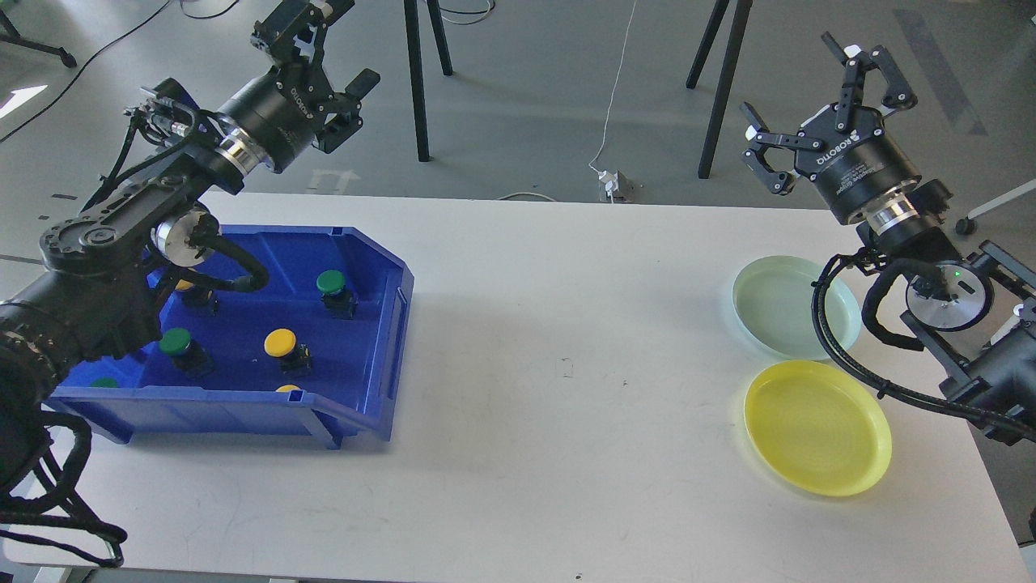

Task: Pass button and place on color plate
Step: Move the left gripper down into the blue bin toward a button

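Several push buttons lie in a blue bin (380,324) on the left of the table: green-capped ones (331,282) (175,342) and yellow-capped ones (280,343). A pale green plate (769,304) and a yellow plate (817,429) sit on the right, both bare. My left gripper (324,48) is raised above and behind the bin, open, holding nothing. My right gripper (817,93) is raised behind the pale green plate, fingers spread wide open and empty.
The white table (566,364) stretches between bin and plates. Tripod legs (417,81) and a power cable stand on the floor beyond the far edge. My left arm covers part of the bin's left side.
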Controlling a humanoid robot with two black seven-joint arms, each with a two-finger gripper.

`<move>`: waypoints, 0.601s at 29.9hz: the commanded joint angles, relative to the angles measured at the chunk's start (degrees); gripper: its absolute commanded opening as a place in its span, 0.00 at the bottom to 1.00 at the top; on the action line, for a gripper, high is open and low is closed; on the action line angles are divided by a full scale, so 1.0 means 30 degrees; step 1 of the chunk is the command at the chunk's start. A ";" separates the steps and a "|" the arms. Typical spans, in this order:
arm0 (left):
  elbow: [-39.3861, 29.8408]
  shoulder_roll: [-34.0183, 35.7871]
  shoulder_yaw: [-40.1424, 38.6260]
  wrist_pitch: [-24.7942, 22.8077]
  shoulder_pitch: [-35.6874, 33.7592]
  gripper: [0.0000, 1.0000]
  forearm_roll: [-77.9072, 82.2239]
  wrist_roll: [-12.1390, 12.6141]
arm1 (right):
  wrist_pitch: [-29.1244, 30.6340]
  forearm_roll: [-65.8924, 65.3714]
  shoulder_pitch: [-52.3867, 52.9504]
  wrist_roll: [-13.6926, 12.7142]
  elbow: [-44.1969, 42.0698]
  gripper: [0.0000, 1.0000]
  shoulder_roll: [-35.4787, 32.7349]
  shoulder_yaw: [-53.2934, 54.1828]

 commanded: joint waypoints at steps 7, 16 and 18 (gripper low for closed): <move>0.1138 0.0720 -0.0934 0.0001 -0.0051 1.00 -0.1773 0.0000 | 0.0000 -0.0003 -0.0231 0.0020 -0.0063 0.99 0.0057 0.0094; -0.2450 -0.0218 -0.6118 0.0001 0.1440 1.00 -0.3329 0.0000 | 0.0000 0.0026 -0.0436 0.0020 -0.0063 0.99 0.0174 0.0474; -0.4677 0.0247 -0.6562 0.0001 0.1882 1.00 -0.3184 0.0000 | 0.0000 0.0026 -0.0465 0.0020 -0.0063 0.99 0.0174 0.0445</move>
